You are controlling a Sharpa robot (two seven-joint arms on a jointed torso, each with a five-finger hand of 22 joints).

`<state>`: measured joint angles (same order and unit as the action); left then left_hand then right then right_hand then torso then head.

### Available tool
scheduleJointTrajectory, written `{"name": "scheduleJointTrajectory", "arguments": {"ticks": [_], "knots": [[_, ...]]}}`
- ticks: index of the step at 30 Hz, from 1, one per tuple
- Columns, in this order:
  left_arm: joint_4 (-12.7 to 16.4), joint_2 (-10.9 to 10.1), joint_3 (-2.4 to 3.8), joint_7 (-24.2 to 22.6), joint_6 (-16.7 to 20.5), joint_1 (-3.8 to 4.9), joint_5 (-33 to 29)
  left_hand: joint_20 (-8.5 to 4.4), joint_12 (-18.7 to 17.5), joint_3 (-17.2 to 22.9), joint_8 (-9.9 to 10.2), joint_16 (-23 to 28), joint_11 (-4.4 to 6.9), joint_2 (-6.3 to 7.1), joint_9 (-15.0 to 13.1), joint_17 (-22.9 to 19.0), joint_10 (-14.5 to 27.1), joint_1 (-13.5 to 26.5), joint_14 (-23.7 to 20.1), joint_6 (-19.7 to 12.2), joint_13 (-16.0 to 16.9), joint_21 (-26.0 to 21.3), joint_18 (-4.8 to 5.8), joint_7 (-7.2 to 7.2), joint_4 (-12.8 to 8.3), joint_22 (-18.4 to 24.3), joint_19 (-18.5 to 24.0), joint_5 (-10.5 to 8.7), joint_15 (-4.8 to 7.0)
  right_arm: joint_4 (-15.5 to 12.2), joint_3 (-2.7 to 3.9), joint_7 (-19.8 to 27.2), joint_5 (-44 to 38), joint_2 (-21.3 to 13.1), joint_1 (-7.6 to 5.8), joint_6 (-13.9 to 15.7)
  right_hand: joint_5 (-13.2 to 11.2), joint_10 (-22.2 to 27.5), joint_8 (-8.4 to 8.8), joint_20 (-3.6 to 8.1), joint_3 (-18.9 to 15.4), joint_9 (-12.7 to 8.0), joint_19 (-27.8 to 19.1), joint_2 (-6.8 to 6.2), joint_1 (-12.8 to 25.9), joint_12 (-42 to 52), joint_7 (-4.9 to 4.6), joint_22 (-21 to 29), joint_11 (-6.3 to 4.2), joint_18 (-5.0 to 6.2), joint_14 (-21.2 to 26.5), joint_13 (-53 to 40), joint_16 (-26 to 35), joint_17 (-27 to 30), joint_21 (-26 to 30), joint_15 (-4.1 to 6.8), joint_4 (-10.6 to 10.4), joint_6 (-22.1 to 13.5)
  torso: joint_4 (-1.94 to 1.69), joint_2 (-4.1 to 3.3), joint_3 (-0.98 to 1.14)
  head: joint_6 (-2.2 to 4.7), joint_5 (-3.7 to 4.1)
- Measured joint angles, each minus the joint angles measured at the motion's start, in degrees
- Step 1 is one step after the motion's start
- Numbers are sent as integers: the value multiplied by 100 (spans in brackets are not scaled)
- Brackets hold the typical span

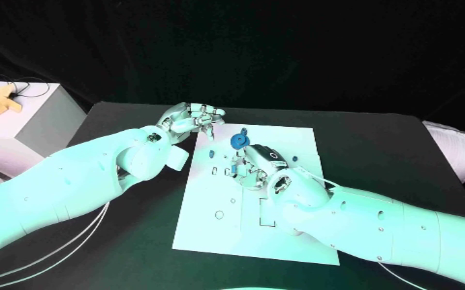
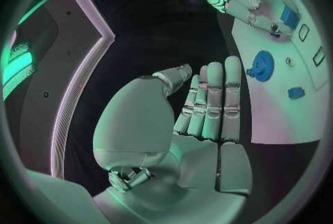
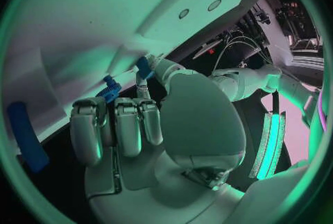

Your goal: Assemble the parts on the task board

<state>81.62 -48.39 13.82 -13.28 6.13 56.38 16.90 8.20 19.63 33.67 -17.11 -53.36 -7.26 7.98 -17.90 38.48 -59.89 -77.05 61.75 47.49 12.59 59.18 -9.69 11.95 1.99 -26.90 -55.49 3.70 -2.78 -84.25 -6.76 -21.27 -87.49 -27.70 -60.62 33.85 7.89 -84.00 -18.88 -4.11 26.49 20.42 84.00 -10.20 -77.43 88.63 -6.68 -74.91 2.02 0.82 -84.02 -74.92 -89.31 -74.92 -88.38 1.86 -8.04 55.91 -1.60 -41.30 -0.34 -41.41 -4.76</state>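
Reading this as early-to-mid assembly: you've got the task board (image 1: 281, 236) lying centre frame on the black table (image 1: 388, 142), and most of its cutouts toward the lower half look unfilled.

What looks placed: a blue gear (image 1: 238, 141) sitting on the board near its upper edge, just above the right hand (image 1: 260, 166) in the head view. The left wrist view shows the same gear (image 2: 261, 65) standing on the board with a small blue block (image 2: 296, 92) just beside it (can't tell whether that block is seated in a slot or merely lying there).

In hand: the right hand is over the upper-middle of the board, fingers curled around a blue square part (image 2: 289, 16), so read it as grasping that piece. From its own wrist camera you see a small blue piece at the fingertips (image 3: 144, 68) close to the board surface, and a long blue bar (image 3: 26, 135) lying at the lower left of that frame.

The left hand (image 1: 194, 119) sits at the board's upper-left corner, fingers (image 2: 215, 101) straight, pressed together and holding nothing.

Judgement: one or two parts in, one being placed, and at least the bar remains. Several outlines in the lower half of the board are open.
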Motion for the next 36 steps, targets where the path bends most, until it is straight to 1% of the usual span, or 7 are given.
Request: {"name": "scheduleJointTrajectory", "arguments": {"ticks": [7,11,22,27,29,31,36], "knots": [[3,-5,0,7,0,0,6,0,0,0,0,0,0,0,1,0,0,0,0,0,0,0,0,0,0,-2,0,0,0,82,6,1,-59,39,4,47,-1,0,-22,0,-1,1,0,-15,15,0,0,0,0,0,0,0,0,1,0,0,0,-1,3,-3,2,0,-1],[3,-5,0,11,-1,0,9,0,0,0,0,0,0,0,1,0,0,0,0,0,0,0,0,0,0,-1,0,0,0,112,7,7,-84,57,8,53,-6,0,-23,0,-1,75,0,-37,37,0,0,-2,0,0,0,1,0,0,0,0,0,-2,4,-5,2,-1,-1],[5,-9,0,23,-12,0,17,0,0,16,0,0,-21,0,1,0,21,0,-1,0,7,0,0,0,16,-1,0,0,0,143,12,17,-113,81,19,53,-24,0,-26,0,-1,75,0,-83,84,-26,-2,-4,0,0,0,1,0,1,0,0,-1,-6,5,-11,3,10,3],[6,-13,0,28,-19,0,23,0,0,16,0,0,-21,0,2,4,21,0,-1,0,7,0,0,0,16,0,0,0,-1,144,9,20,-123,79,26,56,-23,0,-41,0,-1,45,0,-144,145,-103,-47,-4,0,0,0,2,0,1,0,0,-1,-108,5,-11,3,12,8],[6,-15,0,30,-22,0,27,0,0,16,0,0,-21,0,2,4,21,0,-1,0,7,0,0,0,16,0,0,0,-1,146,3,21,-126,77,32,57,-45,-4,9,0,-1,21,0,-158,159,-171,-79,-3,49,0,0,2,0,1,0,0,-1,-202,5,-12,3,12,9],[6,-14,0,32,-24,0,32,0,0,16,0,0,-21,0,2,4,20,0,-1,0,7,0,0,0,16,0,0,0,-1,148,-1,21,-126,75,39,57,-45,4,50,0,-1,-3,0,-186,187,-212,-108,-3,58,0,0,1,0,1,0,0,-1,-247,5,-14,3,9,9],[-10,-4,0,35,-33,-1,43,0,0,16,0,0,-21,0,2,4,20,0,-1,0,6,0,0,0,16,0,0,0,-1,147,-1,21,-128,70,41,57,-71,4,50,0,-1,-21,0,-209,210,-246,-125,-3,58,0,0,-3,0,1,0,-44,-1,-264,5,-16,3,14,13]]}}
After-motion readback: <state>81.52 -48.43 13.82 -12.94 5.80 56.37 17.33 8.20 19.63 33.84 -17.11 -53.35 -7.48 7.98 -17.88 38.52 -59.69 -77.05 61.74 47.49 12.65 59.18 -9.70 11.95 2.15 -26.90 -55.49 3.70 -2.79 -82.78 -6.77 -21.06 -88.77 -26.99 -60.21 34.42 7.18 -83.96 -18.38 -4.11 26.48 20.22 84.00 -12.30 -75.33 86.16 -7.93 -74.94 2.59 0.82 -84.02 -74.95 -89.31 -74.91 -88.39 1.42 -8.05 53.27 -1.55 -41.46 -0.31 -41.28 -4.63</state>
